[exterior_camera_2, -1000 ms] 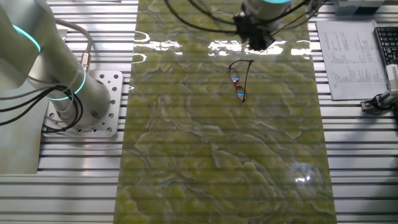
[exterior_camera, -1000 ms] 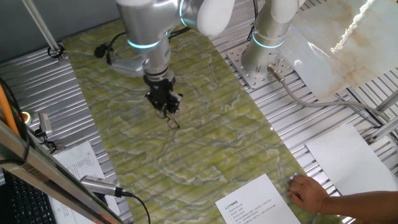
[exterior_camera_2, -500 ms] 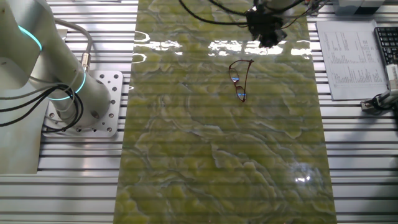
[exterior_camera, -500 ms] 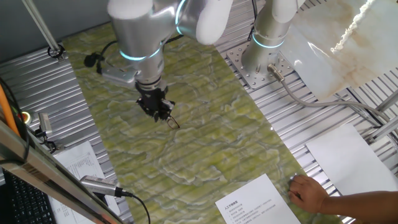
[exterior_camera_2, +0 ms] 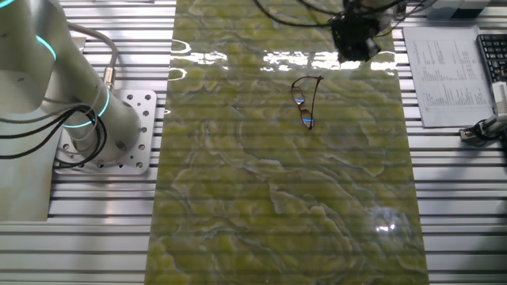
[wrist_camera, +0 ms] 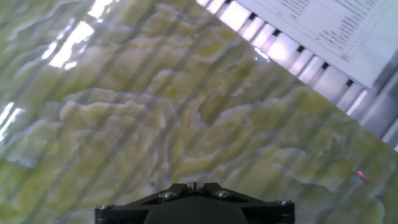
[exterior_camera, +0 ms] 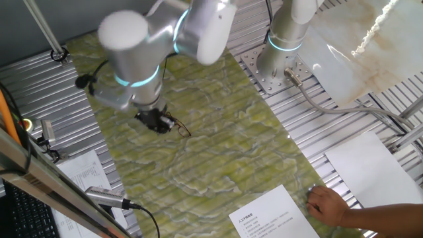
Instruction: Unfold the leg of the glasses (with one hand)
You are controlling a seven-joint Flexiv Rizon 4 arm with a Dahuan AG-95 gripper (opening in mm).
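Observation:
The glasses (exterior_camera: pixel 183 128) lie on the green patterned mat (exterior_camera: pixel 218 152), small with a thin dark wire frame. In the other fixed view the glasses (exterior_camera_2: pixel 304 103) show two clear lenses and one leg standing out at an angle. My gripper (exterior_camera: pixel 157 123) hangs low over the mat just left of them, not touching them. In the other fixed view my gripper (exterior_camera_2: pixel 356 46) is up and to the right of the glasses. The hand view shows my gripper (wrist_camera: pixel 194 185) with its fingers together, nothing between them, and the mat ahead, with a printed sheet and metal rails past its edge. The glasses are out of the hand view.
A bare human hand (exterior_camera: pixel 327 205) rests at the mat's near right edge beside a printed sheet (exterior_camera: pixel 268 218). Another printed sheet (exterior_camera_2: pixel 444 67) and a keyboard (exterior_camera_2: pixel 493 47) lie past the mat's edge. The arm's base (exterior_camera_2: pixel 111 131) stands on the ribbed metal table.
The gripper has moved away from the glasses toward the mat's edge. The glasses have stayed where they were.

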